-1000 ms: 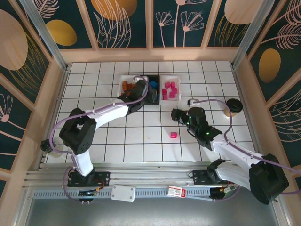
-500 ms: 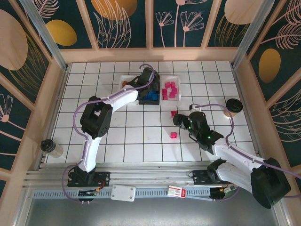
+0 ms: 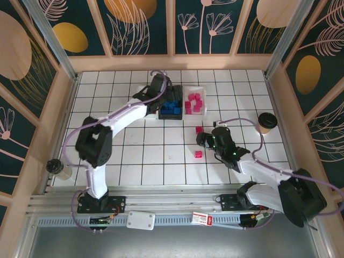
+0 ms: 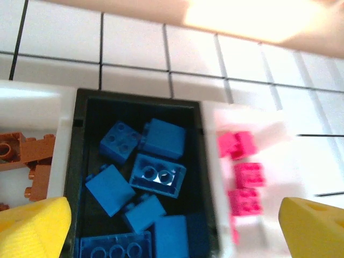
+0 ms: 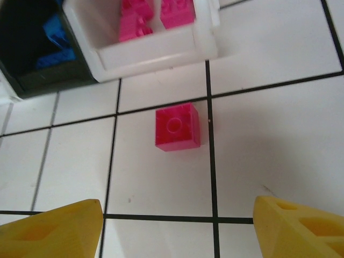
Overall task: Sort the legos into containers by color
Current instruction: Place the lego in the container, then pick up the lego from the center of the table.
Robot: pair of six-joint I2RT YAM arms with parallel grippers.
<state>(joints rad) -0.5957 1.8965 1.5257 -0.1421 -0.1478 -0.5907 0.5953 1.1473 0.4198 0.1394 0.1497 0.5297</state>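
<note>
Left wrist view: left tool (image 4: 172, 231) gapes empty over black bin (image 4: 74, 156) holding blue legos (image 4: 158, 174); right tool (image 5: 177, 226), open, empty, lines up to grab pink lego (image 5: 177, 127) on worktop (image 5: 269, 134) beside its white bin (image 5: 156, 54).

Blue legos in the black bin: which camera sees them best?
Left wrist view: the blue legos sit close up in the black bin, studs clear. Top external shows a small blue patch; right wrist catches a few at its corner.
</note>
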